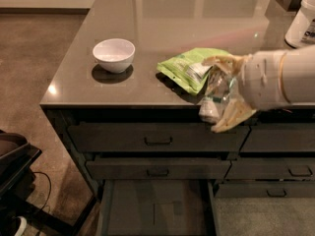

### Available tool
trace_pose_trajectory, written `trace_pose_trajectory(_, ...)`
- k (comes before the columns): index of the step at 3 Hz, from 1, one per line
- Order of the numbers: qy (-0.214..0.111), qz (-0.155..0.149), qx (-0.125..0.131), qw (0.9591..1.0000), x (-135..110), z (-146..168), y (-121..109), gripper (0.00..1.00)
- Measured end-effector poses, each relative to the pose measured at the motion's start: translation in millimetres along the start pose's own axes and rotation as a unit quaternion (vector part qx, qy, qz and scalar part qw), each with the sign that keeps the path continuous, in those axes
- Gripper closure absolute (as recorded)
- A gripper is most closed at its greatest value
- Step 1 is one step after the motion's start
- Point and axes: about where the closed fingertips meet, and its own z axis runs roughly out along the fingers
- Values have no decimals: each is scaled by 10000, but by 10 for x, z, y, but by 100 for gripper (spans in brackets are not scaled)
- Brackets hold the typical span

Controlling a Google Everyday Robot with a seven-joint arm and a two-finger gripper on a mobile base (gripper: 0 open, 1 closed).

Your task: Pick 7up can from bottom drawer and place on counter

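My gripper (220,95) is shut on the 7up can (215,98), a silvery can with green markings held tilted between the two pale fingers. It hangs in the air at the front edge of the counter (147,58), just right of the lime-green snack bag (189,68). The white arm comes in from the right. The bottom drawer (157,208) stands pulled open below, its flat dark floor bare.
A white bowl (113,54) sits on the counter's left part. A white tub (302,18) stands at the back right. Two shut drawers with loop handles (158,141) lie under the counter edge. A dark object (12,166) stands on the floor at left.
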Motion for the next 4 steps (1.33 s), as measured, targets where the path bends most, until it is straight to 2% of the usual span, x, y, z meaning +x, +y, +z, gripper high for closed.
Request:
trace_pose_trajectory(1,344,-192,-141,9991,489,115,-441,100)
trace_pose_trajectory(2,347,-193,-141,9991,487,115,-442,100)
trace_pose_trajectory(4,953,-222,-31,9952,1133,61,-855,100)
